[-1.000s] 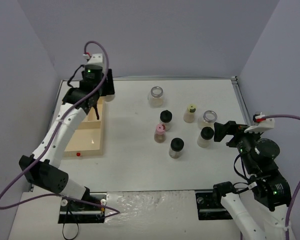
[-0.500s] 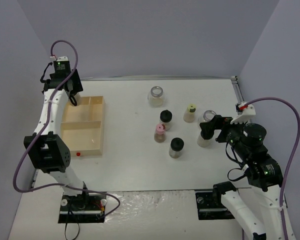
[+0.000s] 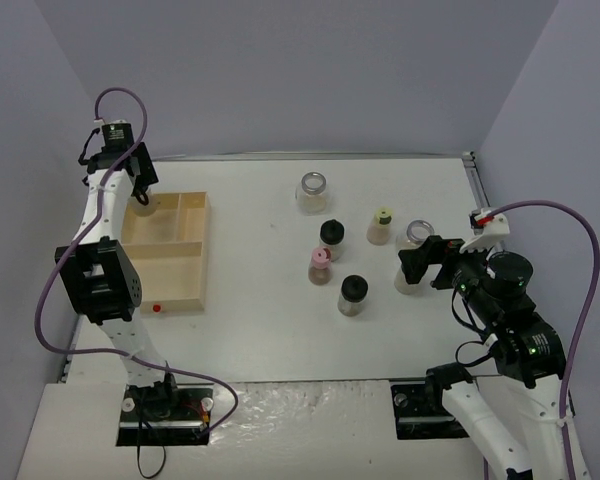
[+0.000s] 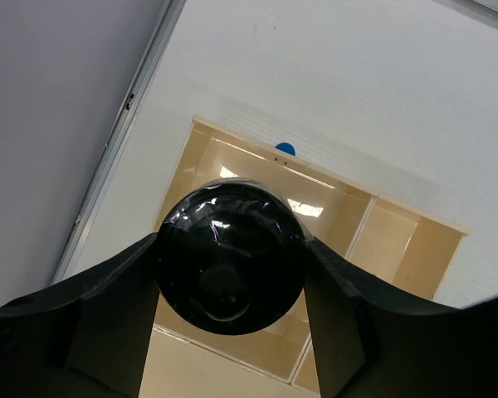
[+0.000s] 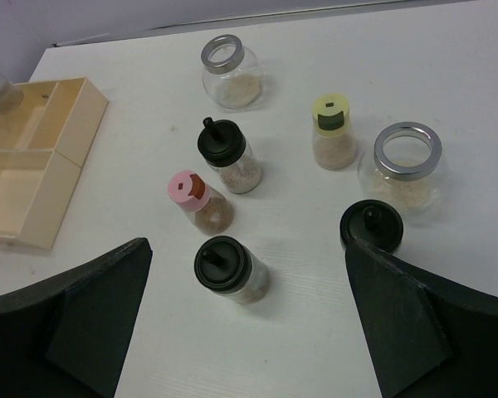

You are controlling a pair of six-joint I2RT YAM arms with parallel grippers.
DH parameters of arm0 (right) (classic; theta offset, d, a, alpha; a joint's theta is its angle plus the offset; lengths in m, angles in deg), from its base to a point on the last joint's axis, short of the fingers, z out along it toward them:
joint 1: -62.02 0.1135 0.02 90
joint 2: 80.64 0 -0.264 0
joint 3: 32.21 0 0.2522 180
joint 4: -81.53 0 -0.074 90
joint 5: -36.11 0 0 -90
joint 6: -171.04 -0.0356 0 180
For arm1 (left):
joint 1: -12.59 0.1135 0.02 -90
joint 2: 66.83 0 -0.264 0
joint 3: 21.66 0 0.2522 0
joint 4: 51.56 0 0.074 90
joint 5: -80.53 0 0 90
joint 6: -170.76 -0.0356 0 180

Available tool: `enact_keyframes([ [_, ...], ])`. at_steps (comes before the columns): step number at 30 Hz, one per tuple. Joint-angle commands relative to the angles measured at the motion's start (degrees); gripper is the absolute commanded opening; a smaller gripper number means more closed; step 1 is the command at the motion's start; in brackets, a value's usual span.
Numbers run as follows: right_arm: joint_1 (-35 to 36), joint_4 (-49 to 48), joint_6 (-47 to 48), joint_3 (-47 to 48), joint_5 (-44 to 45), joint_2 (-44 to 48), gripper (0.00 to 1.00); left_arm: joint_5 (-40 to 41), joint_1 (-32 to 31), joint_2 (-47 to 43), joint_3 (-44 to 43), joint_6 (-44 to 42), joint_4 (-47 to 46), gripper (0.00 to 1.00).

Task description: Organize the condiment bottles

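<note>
Overhead, a jar above the tray

Top view: the left gripper (image 3: 140, 197) hangs over the far-left compartment of the wooden tray (image 3: 206, 250).

Left wrist: its fingers clamp the held jar (image 4: 230, 257) (black cap towards the lens).

Right wrist: the right gripper (image 5: 245, 249) is spread wide, and seven loose jars (image 5: 222, 264) stand on the table (image 5: 149, 332).

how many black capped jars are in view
4 black-capped jars: one in the left claw over the tray, two by the pink-capped jar, one beside a silver-lidded jar; none seem hidden.
</note>
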Motion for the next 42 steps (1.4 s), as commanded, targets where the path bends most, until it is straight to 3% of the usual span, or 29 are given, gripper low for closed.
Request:
enact_keyframes([
  [1,0.4,-2.9,0.8,-0.3,-1.2,-0.7,1.00,0.6,0.5,-2.8,-1.1,1.5,-6.6,0.00],
  [26,0.4,-3.5,2.3,-2.3,-3.3,0.0,1.00,-0.5,2.3,0.7,9.3,2.0,-18.3,0.00],
  [42,0.4,-4.3,2.5,-4.0,-2.6,0.5,1.00,2.6,2.3,2.2,9.8,1.5,-18.2,0.00],
])
